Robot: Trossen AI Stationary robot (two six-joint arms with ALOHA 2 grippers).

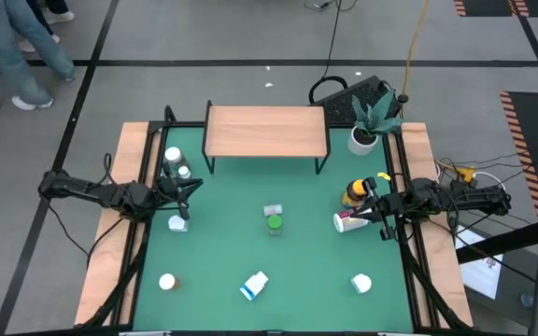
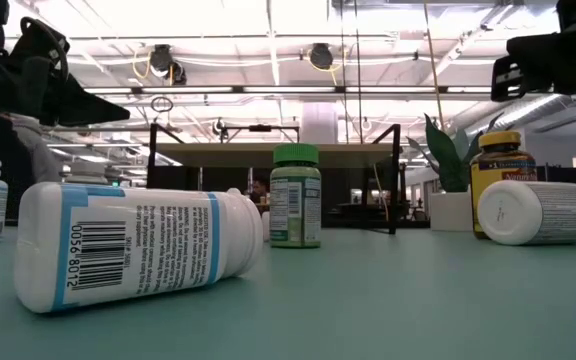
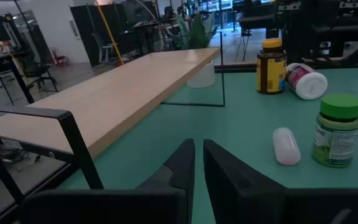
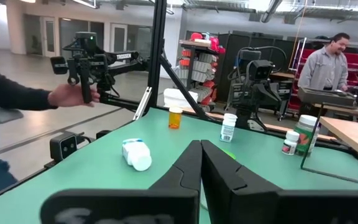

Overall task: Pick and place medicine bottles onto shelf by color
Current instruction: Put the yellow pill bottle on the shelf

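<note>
Both hands are kept shut and nothing is held. The left hand is seen by the worktop's left edge, the right hand by its right edge. The shelf is left bare.

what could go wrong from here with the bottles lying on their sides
Three risks. The blue-labelled bottle lies on its side on the table; a sideways nudge would probably roll it. The pink-labelled bottle also lies down right by the right gripper, touching or nearly touching the amber bottle, so reaching for one may knock the other. The shelf is empty and narrow; a tilted release could tip a bottle off.
</note>
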